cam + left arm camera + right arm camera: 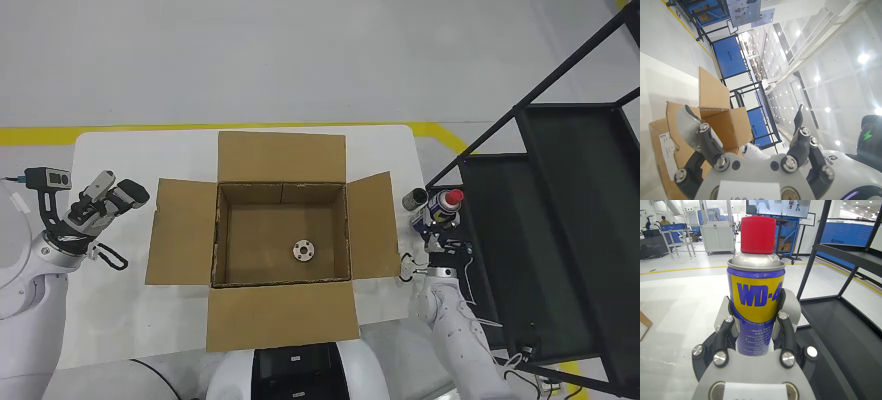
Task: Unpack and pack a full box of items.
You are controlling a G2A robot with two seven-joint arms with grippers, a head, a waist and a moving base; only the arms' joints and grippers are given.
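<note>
One small round part (301, 249) lies on the floor of the open cardboard box (282, 156), toward its near wall; it is the only item I can make out inside. The box sits mid-worktop (130, 150) with all four flaps folded outward. The right claw (756, 303) is clamped on the body of a blue-and-yellow spray can (756, 283) with a red cap, at the right edge of the worktop, just beside a grey cylinder (414, 199) standing there. Whether the can is plumb or tilted I cannot tell. The left claw (742, 113) hangs over the left edge of the worktop, fingers apart with nothing between them, facing roughly toward the box. Judgement on progress: the box is nearly bare, so either unpacking is almost complete (round part to come out, can to be set down) or packing has barely begun. The frames alone do not settle which. Either way, most of the refilling is left to do. Surroundings: a black metal shelf cart (560, 230) stands off the right edge, close to the right arm, and likely limits any outward swing. The spread right flap lies between the held can and the box opening, so a carry inward must clear it. The left flap lies likewise before the left claw.
</note>
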